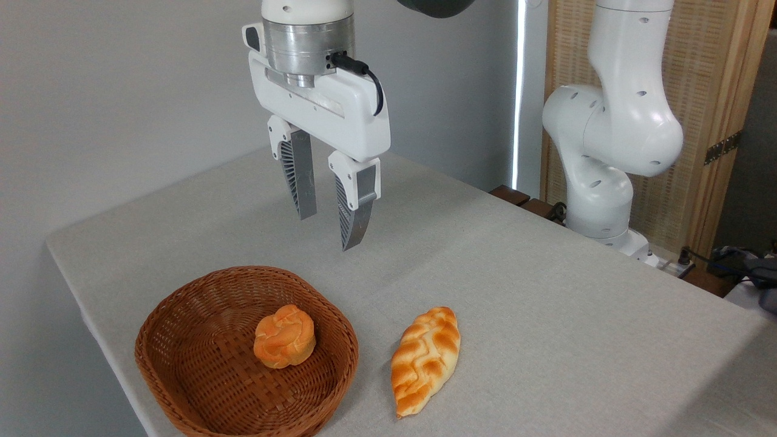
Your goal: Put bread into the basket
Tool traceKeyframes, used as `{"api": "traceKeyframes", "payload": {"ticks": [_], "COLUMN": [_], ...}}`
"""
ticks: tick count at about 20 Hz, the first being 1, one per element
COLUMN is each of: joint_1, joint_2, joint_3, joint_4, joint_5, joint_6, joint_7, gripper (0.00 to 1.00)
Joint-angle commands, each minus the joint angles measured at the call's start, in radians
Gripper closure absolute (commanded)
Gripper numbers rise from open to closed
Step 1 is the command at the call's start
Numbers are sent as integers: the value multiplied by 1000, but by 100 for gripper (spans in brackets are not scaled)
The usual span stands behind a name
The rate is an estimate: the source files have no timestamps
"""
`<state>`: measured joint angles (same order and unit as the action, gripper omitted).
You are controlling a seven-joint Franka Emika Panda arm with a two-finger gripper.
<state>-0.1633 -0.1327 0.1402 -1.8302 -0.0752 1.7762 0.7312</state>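
The bread [425, 359], a long golden-orange loaf with a pale braided zigzag, lies flat on the grey tablecloth just right of the basket. The basket [182, 376] is an oval of brown wicker near the table's front left corner. My gripper [331, 229] hangs well above the table, behind the basket and up-left of the bread. Its two ribbed fingers [355, 212] point down with a gap between them and hold nothing.
A small round orange knotted bun [284, 337] sits inside the basket, right of its middle. The arm's white base [607, 158] stands at the table's back right. The table edge runs close along the basket's left side and front.
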Motion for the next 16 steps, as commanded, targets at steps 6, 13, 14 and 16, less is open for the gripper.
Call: {"api": "traceKeyframes", "payload": {"ticks": [6,13,14,16], "joint_1": [-9,-9,-9,-9], "joint_2": [-4,-4,-4,-4], "joint_3": [10,9,9,9], "joint_4": [11,11,11,11], "joint_5": [12,12,12,12], "joint_6": [-29,-38,-44,-44], "joint_7": [-9,-10,-9,-9], "gripper": [0,0,0,0]}}
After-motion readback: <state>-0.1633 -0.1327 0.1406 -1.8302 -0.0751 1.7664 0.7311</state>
